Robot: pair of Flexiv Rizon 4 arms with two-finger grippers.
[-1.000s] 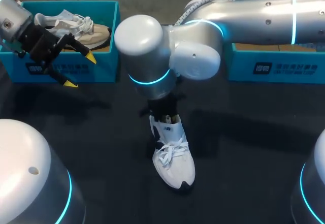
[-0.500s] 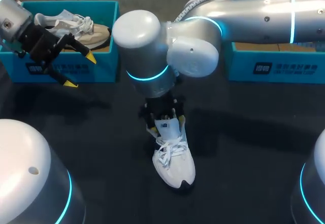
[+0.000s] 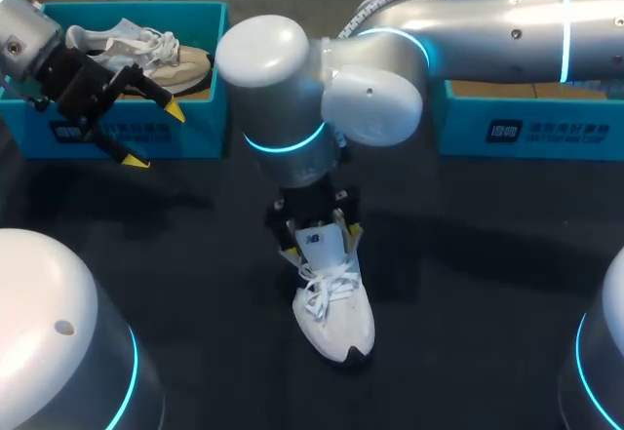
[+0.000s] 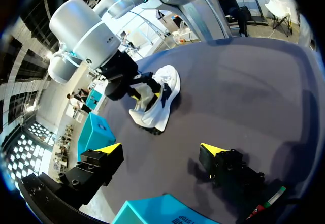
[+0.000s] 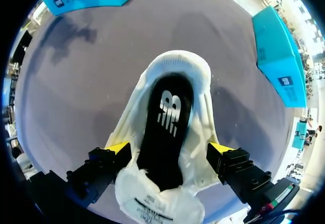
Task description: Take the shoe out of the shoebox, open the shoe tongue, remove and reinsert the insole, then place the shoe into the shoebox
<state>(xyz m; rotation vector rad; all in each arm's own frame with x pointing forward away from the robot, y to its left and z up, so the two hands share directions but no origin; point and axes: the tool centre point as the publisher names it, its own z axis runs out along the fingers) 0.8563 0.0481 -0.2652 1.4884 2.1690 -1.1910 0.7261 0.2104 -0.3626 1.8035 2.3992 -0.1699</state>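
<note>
While my right jaws stand wide inside the white sneaker's opening, likely poised for its black insole point(image 5: 165, 125) (tongue point(image 5: 152, 206) folded back), my left jaws hang open, idle.

Shoe point(image 3: 336, 313): white knit cloth upper, soft woven laces point(image 3: 327, 289), matt. Insole point(image 5: 165, 127): black, matt, cloth-faced. Table point(image 3: 487, 274): dark, smooth, matt. Shoebox point(image 3: 136, 136): teal card, matt. Right arm point(image 3: 370, 89): smooth, glossy silver shell. Right hand point(image 5: 169, 148): matt black, dull yellow tips.
</note>
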